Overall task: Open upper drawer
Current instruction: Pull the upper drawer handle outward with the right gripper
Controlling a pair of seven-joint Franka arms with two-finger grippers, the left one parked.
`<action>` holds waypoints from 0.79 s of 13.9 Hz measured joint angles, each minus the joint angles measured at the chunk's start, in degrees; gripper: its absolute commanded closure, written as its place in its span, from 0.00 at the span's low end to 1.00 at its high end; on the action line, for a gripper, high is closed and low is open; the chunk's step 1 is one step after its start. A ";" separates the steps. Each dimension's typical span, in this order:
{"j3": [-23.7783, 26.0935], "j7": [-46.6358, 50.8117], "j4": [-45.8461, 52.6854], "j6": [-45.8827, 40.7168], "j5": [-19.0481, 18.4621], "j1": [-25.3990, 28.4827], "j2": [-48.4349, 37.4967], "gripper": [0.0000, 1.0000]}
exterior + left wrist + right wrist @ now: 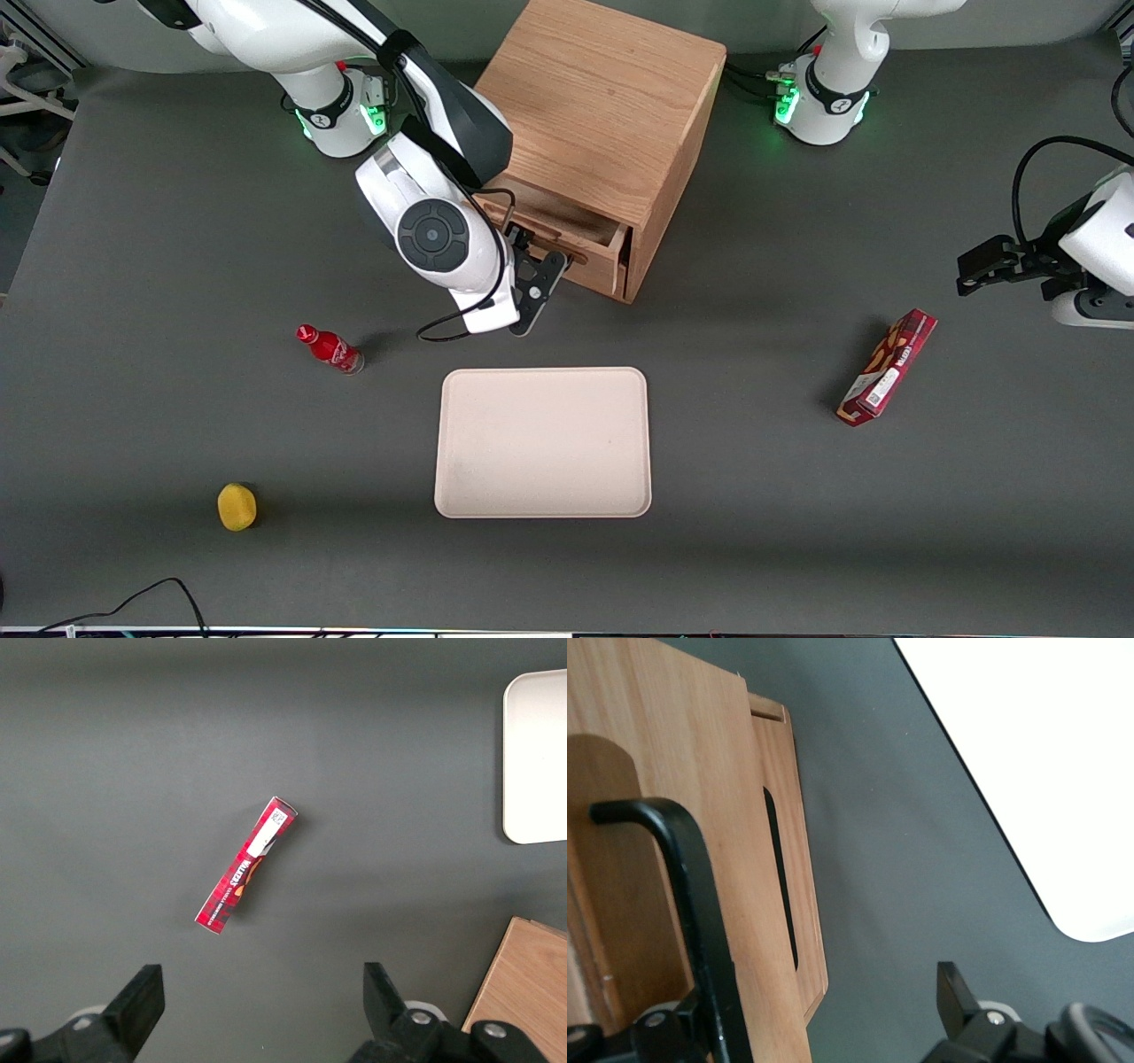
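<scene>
Standing partly pulled out of the oak cabinet (611,115), the upper drawer (580,239) shows its dark inside. At its front, the gripper (538,288) has its fingers spread apart, one finger (700,904) lying against the drawer face by the black handle (780,877). From the gripper, the beige tray (543,441) lies at six o'clock and the red bottle (330,348) at eight o'clock.

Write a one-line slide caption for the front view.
Right arm's tool at the front of the partly open upper drawer, farther from the camera than the beige tray.
</scene>
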 measured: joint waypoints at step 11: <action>-2.20 -0.22 7.18 0.23 -3.91 -0.53 4.90 0.00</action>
